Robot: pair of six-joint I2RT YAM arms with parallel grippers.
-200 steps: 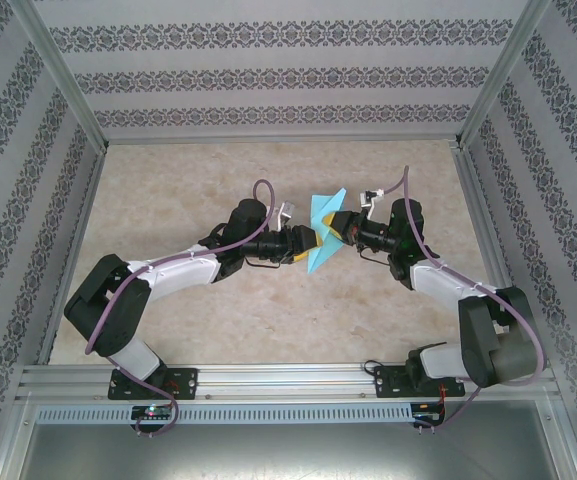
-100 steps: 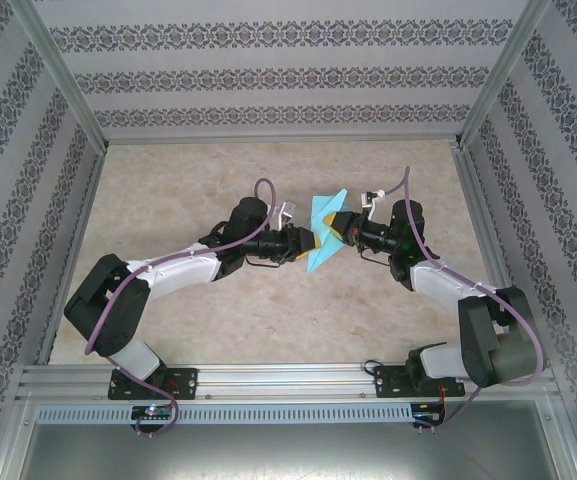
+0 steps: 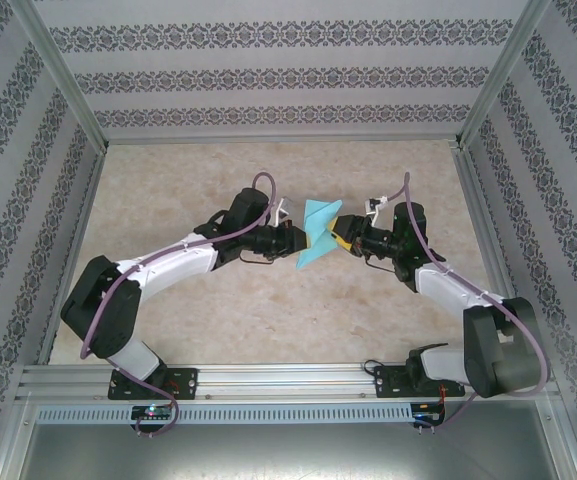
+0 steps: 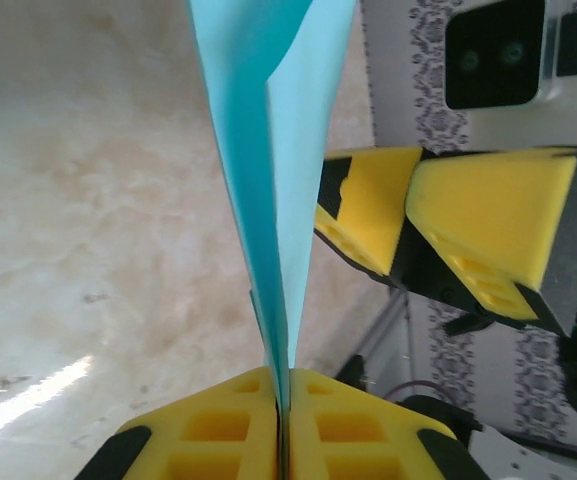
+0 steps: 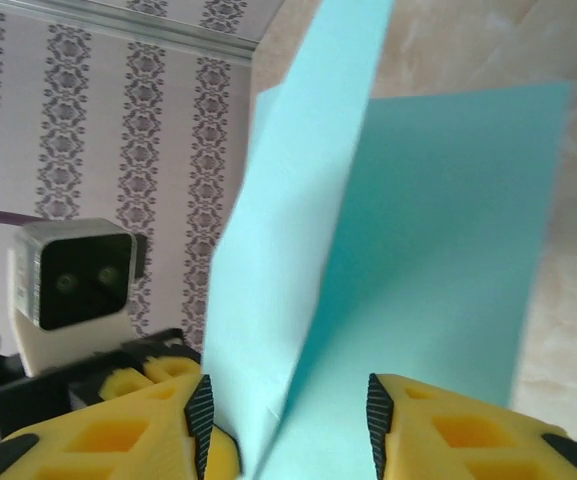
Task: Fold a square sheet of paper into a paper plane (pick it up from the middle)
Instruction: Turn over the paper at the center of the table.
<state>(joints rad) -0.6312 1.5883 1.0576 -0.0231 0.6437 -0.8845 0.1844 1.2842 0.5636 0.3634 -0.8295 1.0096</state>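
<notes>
Paper sheet (image 3: 316,234) folded, pinched in left gripper (image 4: 281,395)

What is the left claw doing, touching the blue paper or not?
Touching. In the left wrist view the left claw pinches the blue paper between its fingers.

Both arms reach inward, left hand (image 4: 281,405) pinched closed, right hand (image 5: 288,430) spread apart.

I'm running this from afar in a lab test booth: metal frame (image 3: 64,78), wallpaper-printed walls (image 3: 288,60), marble-look tabletop (image 3: 268,320), mounting rail (image 3: 288,380) in front.
</notes>
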